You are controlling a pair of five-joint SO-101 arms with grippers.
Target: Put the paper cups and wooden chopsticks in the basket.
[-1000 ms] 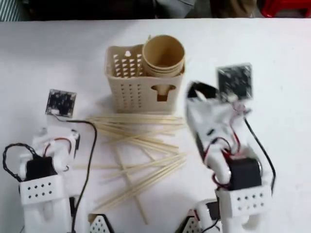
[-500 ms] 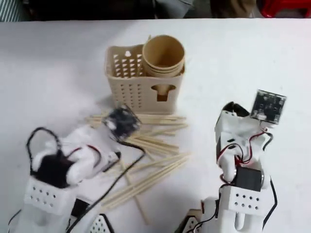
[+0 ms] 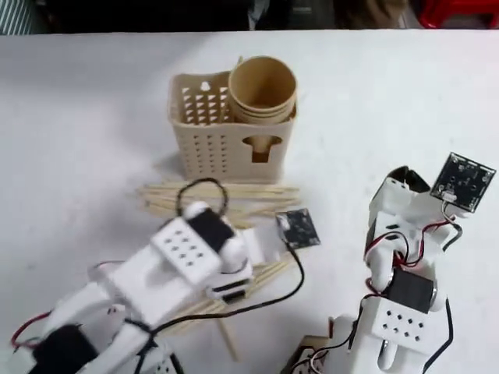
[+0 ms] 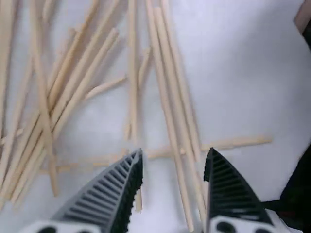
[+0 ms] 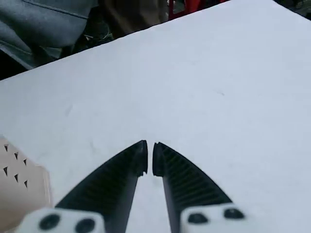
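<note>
A beige perforated basket (image 3: 222, 144) stands at mid-table with stacked paper cups (image 3: 263, 87) in its right half. Several wooden chopsticks (image 3: 234, 196) lie scattered flat on the white table in front of it. My left arm (image 3: 195, 249) stretches across the pile. In the left wrist view my left gripper (image 4: 175, 158) is open just above the chopsticks (image 4: 167, 97), its fingers astride a few of them and holding nothing. My right arm (image 3: 401, 234) sits folded at the right, away from the sticks. My right gripper (image 5: 149, 158) is shut and empty over bare table.
The basket's corner (image 5: 17, 187) shows beside the right gripper in the right wrist view. White table (image 3: 93, 101) lies open left and right of the basket. A black cable (image 3: 292, 280) loops off the left arm over the sticks. Dark clutter lies beyond the far edge.
My left arm has swung from its rest at the left across onto the chopstick pile. My right arm has drawn back from beside the basket to the right.
</note>
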